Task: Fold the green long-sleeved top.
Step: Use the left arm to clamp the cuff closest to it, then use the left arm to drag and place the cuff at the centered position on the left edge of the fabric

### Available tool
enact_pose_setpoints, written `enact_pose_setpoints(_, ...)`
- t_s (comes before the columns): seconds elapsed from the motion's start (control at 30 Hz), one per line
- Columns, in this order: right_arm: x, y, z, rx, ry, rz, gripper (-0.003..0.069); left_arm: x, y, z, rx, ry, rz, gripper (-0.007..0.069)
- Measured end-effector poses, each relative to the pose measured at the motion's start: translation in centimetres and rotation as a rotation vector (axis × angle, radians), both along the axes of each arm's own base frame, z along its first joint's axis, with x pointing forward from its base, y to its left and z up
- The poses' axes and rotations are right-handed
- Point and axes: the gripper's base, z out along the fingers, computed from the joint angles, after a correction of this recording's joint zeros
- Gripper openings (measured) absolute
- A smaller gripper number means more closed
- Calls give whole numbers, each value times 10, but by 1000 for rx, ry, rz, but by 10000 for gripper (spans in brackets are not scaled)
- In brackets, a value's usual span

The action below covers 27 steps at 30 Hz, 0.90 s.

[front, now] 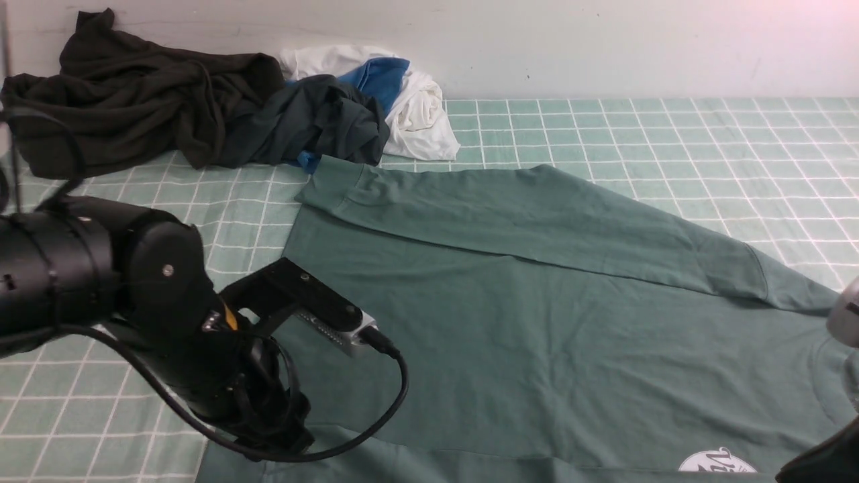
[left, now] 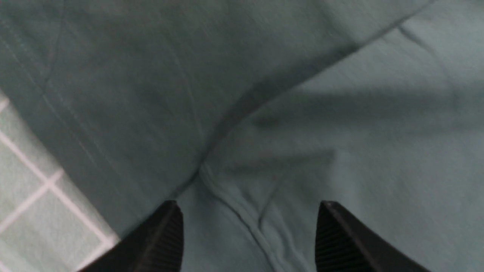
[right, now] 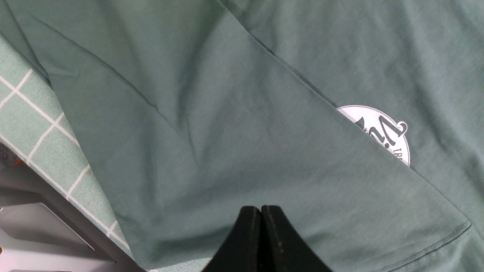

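The green long-sleeved top (front: 537,315) lies spread flat on the checked table cloth. One sleeve is folded across its far side, with the cuff (front: 329,181) at the left. The white round print (front: 717,463) shows at the front right. My left gripper (left: 249,211) is open low over a wrinkled seam of the top (left: 242,211), with one fingertip (left: 168,234) near the hem; in the front view my left arm (front: 168,315) hides it. My right gripper (right: 261,208) is shut and empty, well above a folded sleeve (right: 245,151) that half covers the print (right: 382,132).
A blackish-green garment (front: 134,100) and white and blue garments (front: 416,107) are heaped at the back left against the wall. The checked cloth (front: 671,134) lies bare at the back right. The table's front edge (right: 56,215) is close to my right gripper.
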Motion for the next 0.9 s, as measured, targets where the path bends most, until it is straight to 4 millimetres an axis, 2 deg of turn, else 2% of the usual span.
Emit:
enact_pose_setpoints(0.07, 0, 0, 0, 1, -3, -1, -14, 5, -1, -10, 16, 5, -6, 441)
enact_pose_setpoints(0.17, 1, 0, 1, 4, -14, -4, -14, 14, -3, -37, 59, 38, -21, 441)
enact_pose_setpoints(0.3, 2, 0, 1, 7, -26, -7, -14, 16, -5, -43, 58, 65, -12, 401)
enact_pose_setpoints(0.33, 3, 0, 1, 9, -31, -8, -14, 16, -5, -43, 54, 80, -10, 331)
enact_pose_setpoints(0.37, 3, 0, 1, 9, -32, -9, -14, 15, -5, -43, 53, 83, -9, 321)
enact_pose_setpoints(0.4, 4, 1, 1, 11, -39, -11, -14, 15, -6, -42, 52, 97, -19, 227)
enact_pose_setpoints(0.47, 5, 1, 2, 15, -52, -14, -14, 14, -6, -40, 59, 122, -36, 99)
enact_pose_setpoints(0.5, 5, 1, 2, 15, -54, -15, -14, 14, -7, -39, 61, 127, -40, 90)
enact_pose_setpoints(0.53, 6, 1, 2, 16, -67, -18, -14, 16, -8, -34, 63, 138, -47, 43)
enact_pose_setpoints(0.57, 6, 1, 3, 17, -71, -19, -14, 17, -8, -33, 63, 139, -48, 37)
enact_pose_setpoints(0.7, 10, 0, 4, 15, -119, -26, -14, 39, -16, -2, 58, 68, -69, 27)
enact_pose_setpoints(0.73, 11, 0, 4, 14, -125, -27, -14, 41, -16, 0, 58, 61, -70, 27)
enact_pose_setpoints(0.9, 14, -6, 4, -55, -167, -42, -14, 82, -25, 54, 30, -127, -67, 27)
